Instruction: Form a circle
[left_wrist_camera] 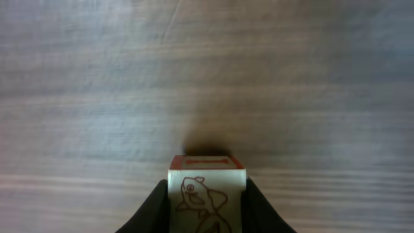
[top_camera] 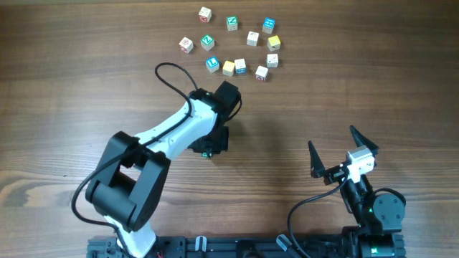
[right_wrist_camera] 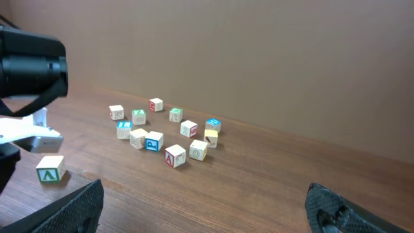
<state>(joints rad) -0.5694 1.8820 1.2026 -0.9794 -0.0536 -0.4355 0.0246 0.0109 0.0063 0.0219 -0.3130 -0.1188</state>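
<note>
The left gripper (left_wrist_camera: 207,208) is pinching a small cream wooden cube with a red animal drawing (left_wrist_camera: 207,191); the right gripper (right_wrist_camera: 204,204) is gaping wide, holding nothing; the circle of small letter cubes (top_camera: 240,66) is lying loosely ringed at the far side of the brown wooden table (top_camera: 358,79).

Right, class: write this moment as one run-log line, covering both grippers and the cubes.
left gripper: shut on letter cube | right gripper: open, empty | other cubes: loose, uneven ring

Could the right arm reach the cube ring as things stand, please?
Probably yes, reach permitting: the right gripper is open, bare table lies between it and the ring, and the left arm sits aside.
</note>
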